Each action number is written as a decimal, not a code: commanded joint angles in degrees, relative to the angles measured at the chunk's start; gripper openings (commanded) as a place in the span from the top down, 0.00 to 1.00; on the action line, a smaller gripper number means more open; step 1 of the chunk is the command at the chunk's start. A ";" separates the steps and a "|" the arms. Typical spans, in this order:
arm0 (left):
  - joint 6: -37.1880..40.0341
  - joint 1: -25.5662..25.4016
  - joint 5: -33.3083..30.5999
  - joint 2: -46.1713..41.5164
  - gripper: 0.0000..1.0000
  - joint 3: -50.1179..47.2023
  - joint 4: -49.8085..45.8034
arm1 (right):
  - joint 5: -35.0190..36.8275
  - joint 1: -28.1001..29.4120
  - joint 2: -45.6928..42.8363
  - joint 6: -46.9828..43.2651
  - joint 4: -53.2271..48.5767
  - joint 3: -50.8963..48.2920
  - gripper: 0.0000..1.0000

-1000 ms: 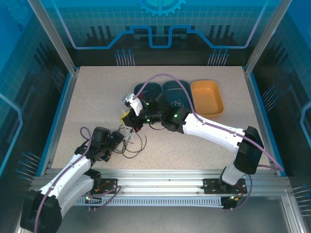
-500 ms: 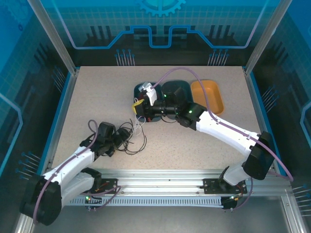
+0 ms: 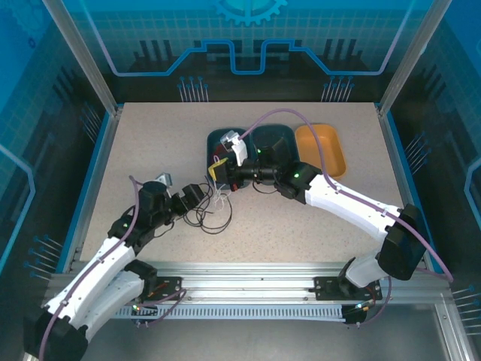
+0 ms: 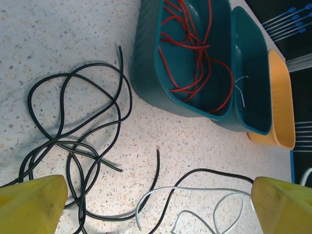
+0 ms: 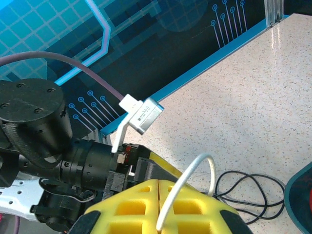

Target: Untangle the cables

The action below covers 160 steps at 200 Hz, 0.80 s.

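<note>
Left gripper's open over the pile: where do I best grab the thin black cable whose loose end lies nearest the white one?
Probably the straight stretch just behind the thin black cable's free end: it lies alone on bare table, while farther down it crosses the thin white cable. Bring the left gripper straight down, jaws straddling the strand.

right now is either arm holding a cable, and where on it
The right gripper, jaws shut, pinches the white cable at a bend arching above them. The left gripper, jaws open, holds nothing.
</note>
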 commanded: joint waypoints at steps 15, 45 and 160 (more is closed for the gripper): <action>7.44 -3.20 5.62 -4.91 0.03 -3.37 6.07 | -0.78 -0.46 -1.14 1.03 2.57 -0.84 1.00; 10.08 -8.00 4.59 -7.74 0.04 -4.60 12.29 | -1.26 -0.40 -1.64 1.26 2.85 -1.41 1.00; 1.14 -11.78 -7.07 4.21 0.21 -6.69 20.05 | -5.84 2.75 -2.26 -0.64 3.12 -0.03 0.99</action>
